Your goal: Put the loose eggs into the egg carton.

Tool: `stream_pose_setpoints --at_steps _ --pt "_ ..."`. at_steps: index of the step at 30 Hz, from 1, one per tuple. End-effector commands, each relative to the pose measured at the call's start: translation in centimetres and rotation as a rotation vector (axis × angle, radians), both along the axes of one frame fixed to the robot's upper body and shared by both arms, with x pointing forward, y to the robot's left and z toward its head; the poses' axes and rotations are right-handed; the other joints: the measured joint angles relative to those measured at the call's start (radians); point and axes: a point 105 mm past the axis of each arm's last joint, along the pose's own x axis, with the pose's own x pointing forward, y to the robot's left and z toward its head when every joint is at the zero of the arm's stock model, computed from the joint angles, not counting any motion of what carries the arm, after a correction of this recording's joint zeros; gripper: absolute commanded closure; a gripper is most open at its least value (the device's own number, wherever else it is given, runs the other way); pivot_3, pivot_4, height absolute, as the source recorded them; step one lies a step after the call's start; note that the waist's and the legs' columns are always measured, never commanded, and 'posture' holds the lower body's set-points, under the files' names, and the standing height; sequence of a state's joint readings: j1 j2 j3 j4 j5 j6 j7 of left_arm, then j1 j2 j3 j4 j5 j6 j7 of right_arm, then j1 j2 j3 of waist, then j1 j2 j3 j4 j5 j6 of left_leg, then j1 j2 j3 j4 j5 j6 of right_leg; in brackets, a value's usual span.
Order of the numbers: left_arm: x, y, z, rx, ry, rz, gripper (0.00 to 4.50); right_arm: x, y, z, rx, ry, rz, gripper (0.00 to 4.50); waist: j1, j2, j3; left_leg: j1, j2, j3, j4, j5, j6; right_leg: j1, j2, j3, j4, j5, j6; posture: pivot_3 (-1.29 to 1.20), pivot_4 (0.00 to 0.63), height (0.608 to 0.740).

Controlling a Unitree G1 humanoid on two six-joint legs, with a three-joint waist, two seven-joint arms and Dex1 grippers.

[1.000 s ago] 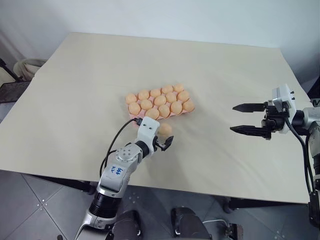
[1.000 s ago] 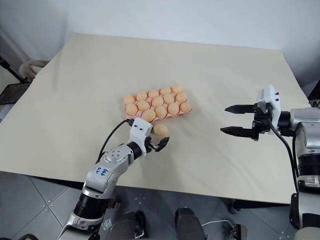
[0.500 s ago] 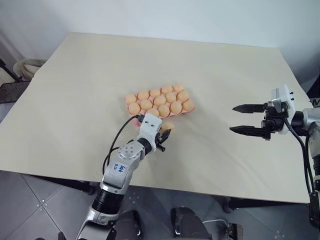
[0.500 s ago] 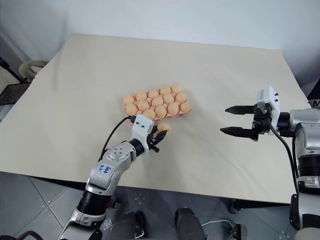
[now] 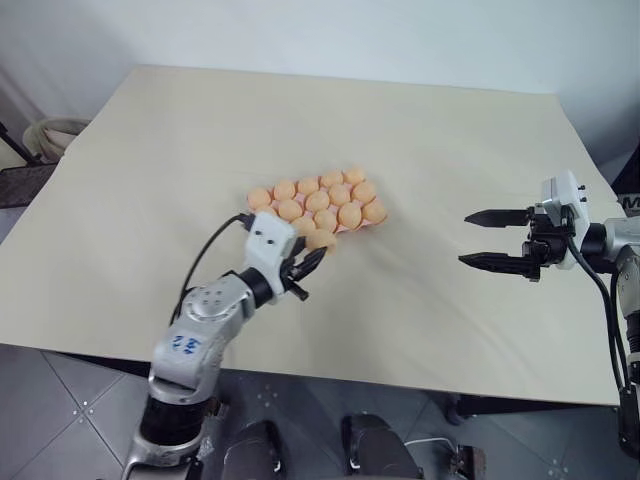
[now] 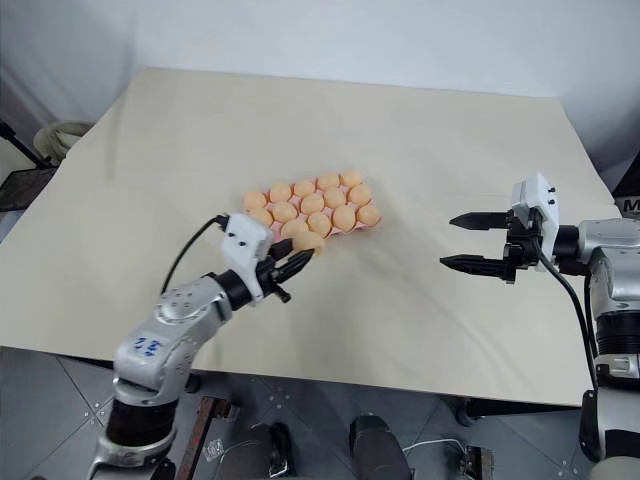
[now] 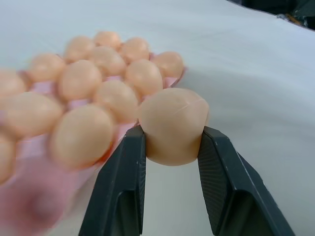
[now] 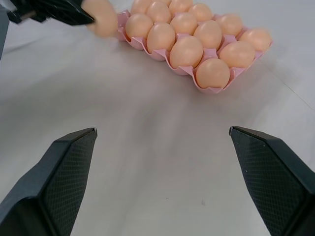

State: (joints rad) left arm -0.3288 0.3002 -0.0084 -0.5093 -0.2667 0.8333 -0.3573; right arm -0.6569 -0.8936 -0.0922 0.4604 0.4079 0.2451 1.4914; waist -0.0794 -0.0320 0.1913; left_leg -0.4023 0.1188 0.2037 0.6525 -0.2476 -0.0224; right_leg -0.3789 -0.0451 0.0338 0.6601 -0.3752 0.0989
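A broad beige table [image 5: 200, 150] stood before a plain pale wall [image 5: 330, 35]. Below its near edge lay a grey tiled floor [image 5: 70, 410]. A dark rack [image 5: 22, 178] sat beyond the table's left side.

egg carton [image 5: 318, 208] mid-table [image 5: 420, 130], eggs [image 5: 339, 193] inside

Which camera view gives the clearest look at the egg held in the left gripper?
The left wrist view: the egg sits close up, pinched between the left gripper's two black fingers beside the egg carton. The head views show it small at the carton's near edge; the right wrist view catches it blurred.
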Motion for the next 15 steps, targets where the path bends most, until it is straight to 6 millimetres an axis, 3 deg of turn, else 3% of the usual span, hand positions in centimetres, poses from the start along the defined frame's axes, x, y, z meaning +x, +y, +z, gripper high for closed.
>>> stream_pose_setpoints --at_steps 1,6,15 --pt "0.6 2.9 1.5 0.002 -0.046 0.092 3.29 -0.1 -0.4 1.3 0.002 -0.043 -0.004 0.00 0.000 0.000 0.000 0.000 0.000 0.000 0.000 0.000 0.000 0.000 0.000 0.000 0.000 0.000 0.000 0.00 0.150 0.740" --pt "2.0 4.6 0.2 0.047 -0.005 0.141 3.29 0.1 -0.2 1.2 0.004 -0.041 0.003 0.00 0.005 0.000 0.000 0.000 -0.001 0.000 0.001 0.000 0.001 0.001 -0.001 0.000 -0.001 0.000 0.000 0.00 0.150 0.740" --pt "4.1 4.5 -0.8 0.064 -0.007 0.124 3.29 -0.1 -0.3 1.2 0.000 -0.039 -0.002 0.00 0.005 0.000 0.000 0.000 -0.001 0.001 -0.003 0.000 0.001 0.000 -0.001 -0.001 -0.002 0.000 0.000 0.00 0.150 0.740"
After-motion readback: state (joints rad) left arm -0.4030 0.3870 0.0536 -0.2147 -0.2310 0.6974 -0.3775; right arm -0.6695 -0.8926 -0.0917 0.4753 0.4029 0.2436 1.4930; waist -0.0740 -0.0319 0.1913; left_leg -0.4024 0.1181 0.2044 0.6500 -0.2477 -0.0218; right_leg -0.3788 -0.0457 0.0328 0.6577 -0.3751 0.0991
